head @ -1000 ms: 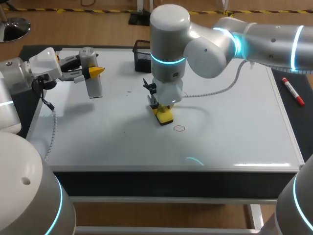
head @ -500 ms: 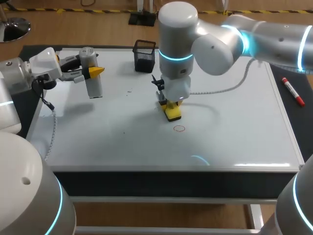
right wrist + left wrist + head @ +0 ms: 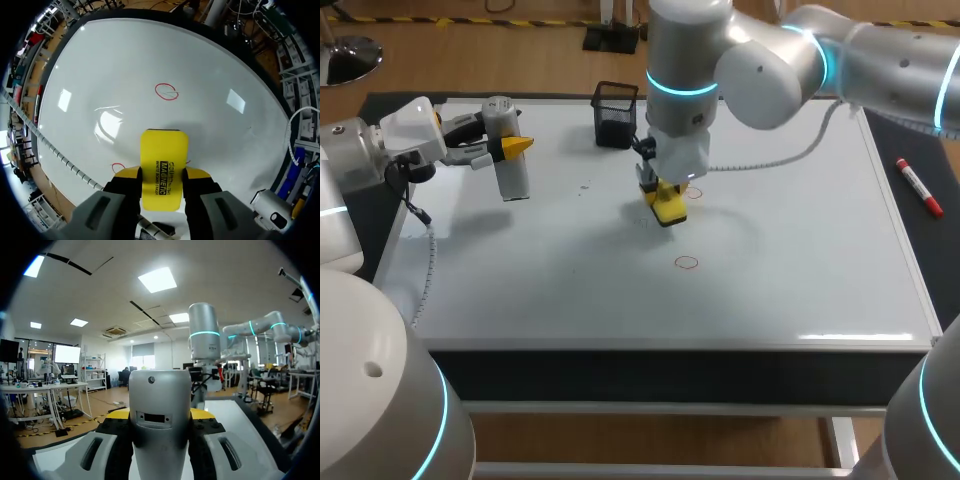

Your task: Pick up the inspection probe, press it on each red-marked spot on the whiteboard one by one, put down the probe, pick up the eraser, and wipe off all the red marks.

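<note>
The right gripper (image 3: 164, 174) is clamped on the yellow eraser (image 3: 164, 165), with one yellow-tipped finger against each long side. The eraser sticks out ahead of the fingers over the whiteboard (image 3: 100, 75). It is held clear of the board. A red circle (image 3: 166, 91) is drawn ahead of the eraser, apart from it, and a smaller red mark (image 3: 118, 167) shows just beside one finger. From above, this gripper hangs over the middle of the board, reaching in from the right.

The left gripper (image 3: 160, 415) holds the grey probe (image 3: 160, 435) tight between its fingers, the yellow tips showing on either side of it. The probe stands upright over the board's far left part, well apart from the eraser and the red marks.

A black mesh pen holder (image 3: 617, 113) sits at the board's far edge, near the right arm. A red marker (image 3: 918, 187) lies on the dark mat just beside the board's right edge.
</note>
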`<state>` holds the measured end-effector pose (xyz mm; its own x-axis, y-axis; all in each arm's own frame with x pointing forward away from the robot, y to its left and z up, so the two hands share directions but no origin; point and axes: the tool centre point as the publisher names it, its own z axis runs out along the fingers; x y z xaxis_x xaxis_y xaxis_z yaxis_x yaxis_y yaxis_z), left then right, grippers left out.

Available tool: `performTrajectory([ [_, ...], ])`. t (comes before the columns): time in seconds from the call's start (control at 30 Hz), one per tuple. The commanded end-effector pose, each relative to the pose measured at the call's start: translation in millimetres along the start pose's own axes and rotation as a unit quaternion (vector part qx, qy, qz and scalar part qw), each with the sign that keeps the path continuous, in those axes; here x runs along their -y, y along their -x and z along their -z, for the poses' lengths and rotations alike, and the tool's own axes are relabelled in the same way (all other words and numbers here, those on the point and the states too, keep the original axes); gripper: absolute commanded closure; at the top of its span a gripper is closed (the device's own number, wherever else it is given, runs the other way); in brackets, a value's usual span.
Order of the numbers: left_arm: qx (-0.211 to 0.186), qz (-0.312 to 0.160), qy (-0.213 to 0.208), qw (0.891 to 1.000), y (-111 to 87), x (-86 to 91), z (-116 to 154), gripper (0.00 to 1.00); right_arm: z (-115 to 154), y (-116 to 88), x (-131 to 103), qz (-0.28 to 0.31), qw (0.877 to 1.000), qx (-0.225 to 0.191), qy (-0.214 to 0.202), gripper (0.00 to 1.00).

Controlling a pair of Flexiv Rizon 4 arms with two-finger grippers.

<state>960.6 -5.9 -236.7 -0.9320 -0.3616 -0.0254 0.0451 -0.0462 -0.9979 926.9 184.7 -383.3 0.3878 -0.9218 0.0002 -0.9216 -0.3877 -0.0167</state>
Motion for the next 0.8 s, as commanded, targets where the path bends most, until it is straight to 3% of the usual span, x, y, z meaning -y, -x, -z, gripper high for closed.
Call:
performTrajectory([
  [0.03, 0.002, -0.001, -0.002, 1.000, -0.4, -0.2, -0.5, 1.00, 4.2, 14.3, 2.3, 0.009, 1.000, -0.008, 0.003, 1.00],
  [0.33, 0.002, -0.001, -0.002, 1.000, -0.4, -0.2, -0.5, 1.00, -5.4, 47.0, -1.5, 0.011, 1.000, 0.005, 0.004, 1.00],
  [0.8, 0.002, -0.001, -0.002, 1.000, -0.4, -0.2, -0.5, 1.00, -35.5, 49.0, -2.7, 0.020, 0.999, 0.003, 0.032, 1.00],
])
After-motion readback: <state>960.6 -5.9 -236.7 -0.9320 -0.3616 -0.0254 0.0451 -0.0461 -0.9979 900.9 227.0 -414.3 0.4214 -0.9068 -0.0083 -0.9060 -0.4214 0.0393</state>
